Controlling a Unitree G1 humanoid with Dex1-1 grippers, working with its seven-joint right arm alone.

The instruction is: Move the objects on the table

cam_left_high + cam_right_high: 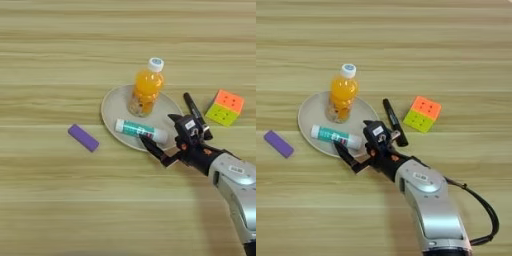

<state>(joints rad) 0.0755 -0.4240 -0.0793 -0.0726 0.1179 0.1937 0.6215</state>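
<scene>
**Five task items on or near a plate, pincer spread at the tube's near end**

Left eye view:
- Orange drink bottle [147, 89] stands upright on the plate [112, 107], toward the plate's 12 o'clock. White cap on, mostly full by the look of it, so probably the heaviest item and top-heavy. Smooth plastic, likely slick. I'd grip it at mid-body, below the shoulder.
- White-and-teal tube [141, 131] lies flat across the plate's 5 o'clock side, cap end pointing to 9. Light, round, will roll. Body probably gives under squeeze, so take it across the middle.
- Black marker pen [193, 107] lies on the table [60, 50], just off the plate's 3 o'clock rim. Stiff, thin and light; pinch across the barrel.
- Puzzle cube [225, 107] sits at 3 o'clock of the pen, apart from it. Rigid, flat faces, easy grip on opposite sides.
- Purple block [83, 137] lies at the plate's 8 o'clock, clear of it.
- Right gripper [161, 136]: fingers spread wide, one below the tube's right end, one above it. Holds nothing.

Right eye view:
- Same layout. Gripper fingers [346, 152] bracket the tube's right end, open, with no closure on it.
- Tube has dark marks on its teal band, and the forearm [423, 192] carries a small label. I can't read either. No brand legible on the bottle.
</scene>
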